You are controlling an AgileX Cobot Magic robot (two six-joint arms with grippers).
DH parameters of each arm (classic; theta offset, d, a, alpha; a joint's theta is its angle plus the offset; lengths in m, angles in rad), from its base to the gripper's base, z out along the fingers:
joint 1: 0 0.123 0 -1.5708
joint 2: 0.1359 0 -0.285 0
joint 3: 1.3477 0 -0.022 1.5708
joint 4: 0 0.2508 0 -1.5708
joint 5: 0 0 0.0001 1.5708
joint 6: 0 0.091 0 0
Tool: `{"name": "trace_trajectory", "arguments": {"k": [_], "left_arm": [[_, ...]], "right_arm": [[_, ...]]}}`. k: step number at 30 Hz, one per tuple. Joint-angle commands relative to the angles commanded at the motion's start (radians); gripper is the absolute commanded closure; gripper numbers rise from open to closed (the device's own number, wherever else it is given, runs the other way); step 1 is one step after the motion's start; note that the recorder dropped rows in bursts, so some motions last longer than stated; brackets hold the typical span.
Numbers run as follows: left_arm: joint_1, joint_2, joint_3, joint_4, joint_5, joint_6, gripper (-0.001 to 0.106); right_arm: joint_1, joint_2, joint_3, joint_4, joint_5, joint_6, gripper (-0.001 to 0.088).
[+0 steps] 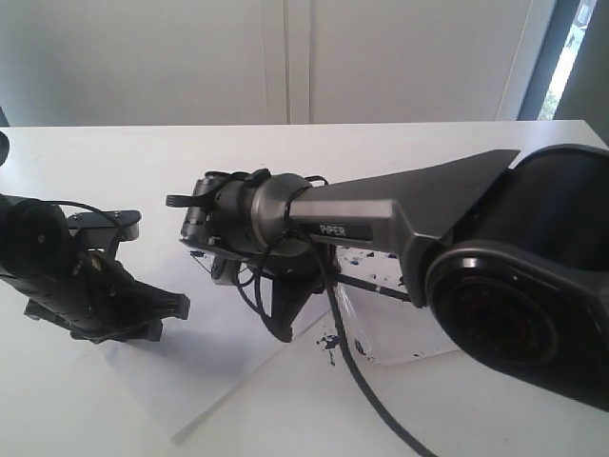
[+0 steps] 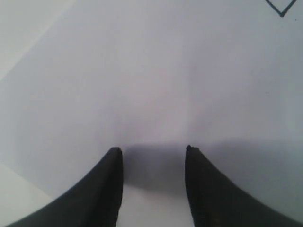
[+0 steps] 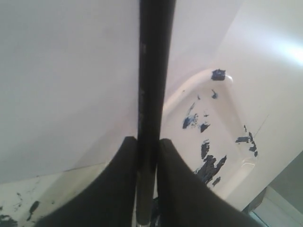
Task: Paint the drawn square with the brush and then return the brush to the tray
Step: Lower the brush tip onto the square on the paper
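Nearest the exterior camera, the right arm reaches across the tray (image 3: pixel 189 82), whose floor carries dark blue splatters. Right gripper (image 3: pixel 147 139): fingers closed tight on the brush (image 3: pixel 154 71), with the handle pinched between them and running out over the paper (image 2: pixel 142 71). The tip is out of view, so paint load cannot be confirmed. Further on, left gripper (image 2: pixel 152 150): fingers apart, holding nothing, set low over the sheet, probably to steady it. The drawn square (image 2: pixel 282 4) lies beyond them, outline only and unpainted, so painting appears not yet begun. The white tabletop (image 1: pixel 428 152) extends behind.
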Motion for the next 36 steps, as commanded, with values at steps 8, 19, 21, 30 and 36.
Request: {"name": "trace_trajectory", "arguments": {"k": [8, 19, 21, 30, 36], "left_arm": [[0.000, 0.000, 0.000, 0.000, -0.005, 0.000, 0.057], [0.055, 0.000, 0.000, 0.000, -0.010, 0.000, 0.057], [0.099, 0.000, 0.000, 0.000, 0.006, 0.000, 0.057], [0.130, 0.000, 0.000, -0.002, 0.019, 0.000, 0.057], [0.130, 0.000, 0.000, -0.004, 0.016, 0.000, 0.057]], "right_arm": [[0.002, 0.000, 0.000, 0.032, 0.000, 0.000, 0.0868], [0.073, -0.007, 0.002, 0.090, 0.000, -0.007, 0.0868], [0.071, -0.017, 0.024, 0.070, 0.000, -0.007, 0.0868], [0.028, -0.052, 0.094, -0.022, 0.000, 0.026, 0.0868], [0.033, -0.071, 0.094, 0.020, 0.000, 0.026, 0.0868]]}}
